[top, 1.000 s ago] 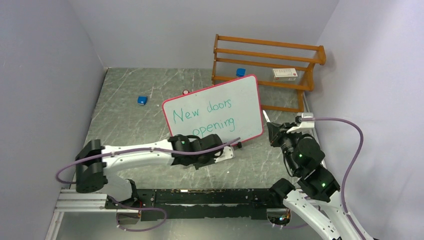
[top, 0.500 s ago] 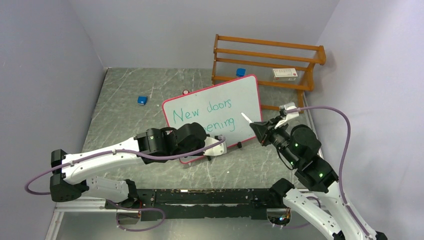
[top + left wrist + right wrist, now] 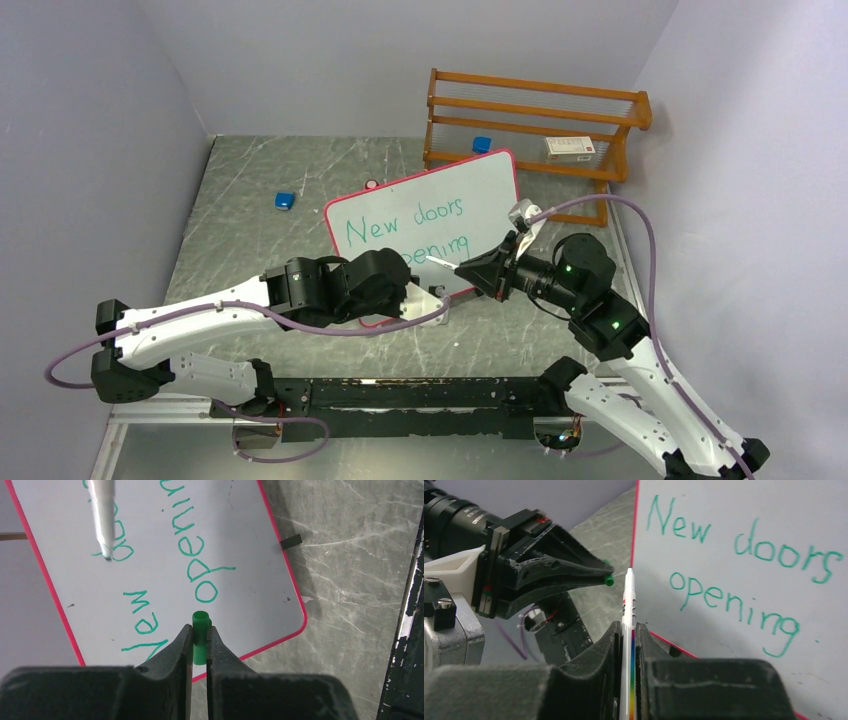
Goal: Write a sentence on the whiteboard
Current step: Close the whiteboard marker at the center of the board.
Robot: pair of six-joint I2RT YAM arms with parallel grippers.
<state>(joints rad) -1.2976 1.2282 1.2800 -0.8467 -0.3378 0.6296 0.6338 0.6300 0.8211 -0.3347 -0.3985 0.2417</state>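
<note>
the whiteboard (image 3: 490,190) is stood tilted near the middle of the counter, a little toward the far right corner. the sentence (image 3: 405,235) "new doors opening" is written on it in green, in two lines. the writing is judged complete, so the step in hand is taken to be capping the marker.

the marker (image 3: 628,605) is clamped between the narrow jaws of the right gripper (image 3: 626,630). its long axis is run out along the fingers, with the tip pointed toward the left edge of the counter. a small green cap (image 3: 200,625) is pinched in the left gripper (image 3: 199,635), with its open end turned outward toward the board.

in the right wrist view the cap is seen near the marker tip, off to one side and apart from it. the two axes do not appear lined up, and how far apart they lie in depth cannot be told. the cap's mouth would need to be brought square onto the tip before any push is made.
</note>
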